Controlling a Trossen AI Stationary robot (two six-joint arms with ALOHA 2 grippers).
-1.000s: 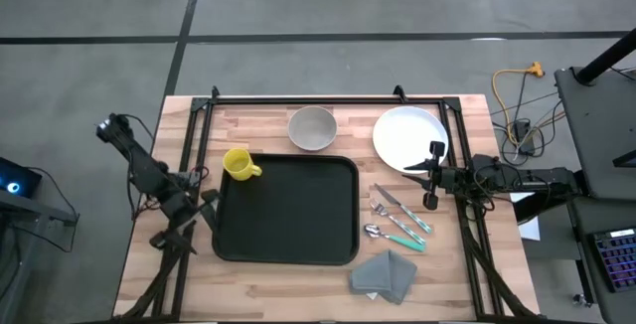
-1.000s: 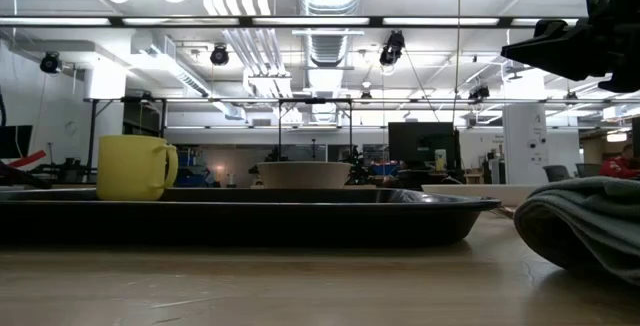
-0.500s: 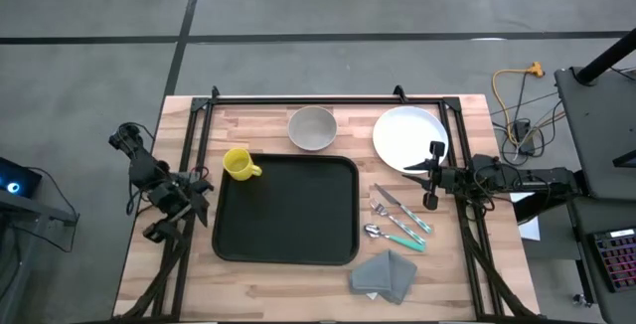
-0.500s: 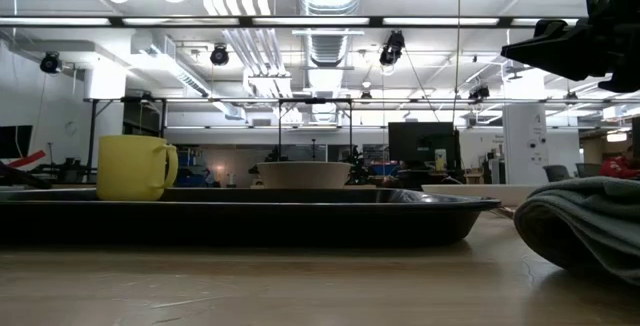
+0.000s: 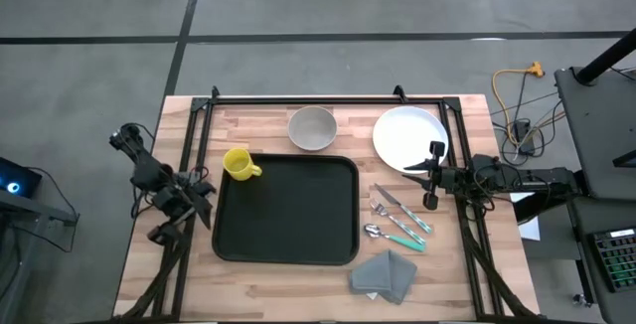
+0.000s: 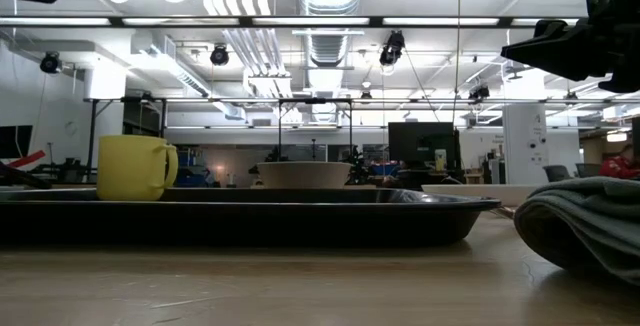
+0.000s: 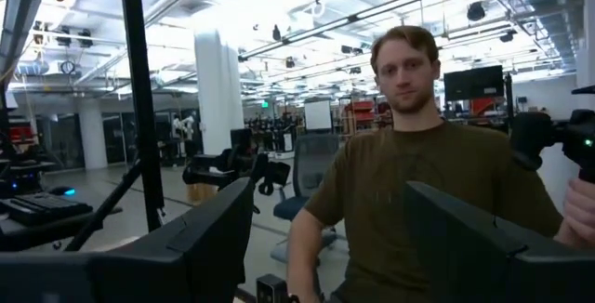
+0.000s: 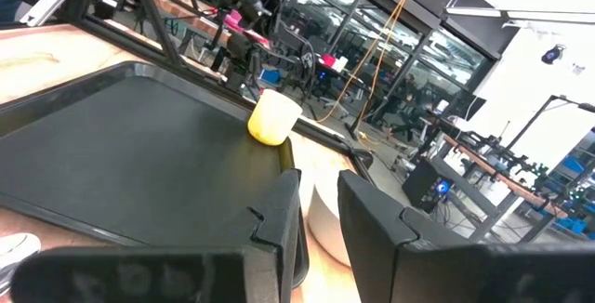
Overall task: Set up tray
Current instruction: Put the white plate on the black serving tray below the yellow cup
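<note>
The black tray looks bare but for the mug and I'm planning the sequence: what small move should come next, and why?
Probably the right pincer, jaws slightly parted and empty, should drop toward the round white plate just beside it. The flat black rectangular tray holds only the yellow mug, and the left pincer sits open at the tray's left edge.

tray (image 5: 286, 210) centre | mug (image 5: 238, 164) touching its left-rear corner | bowl (image 5: 312, 127) behind | cutlery (image 5: 397, 221) right
</note>
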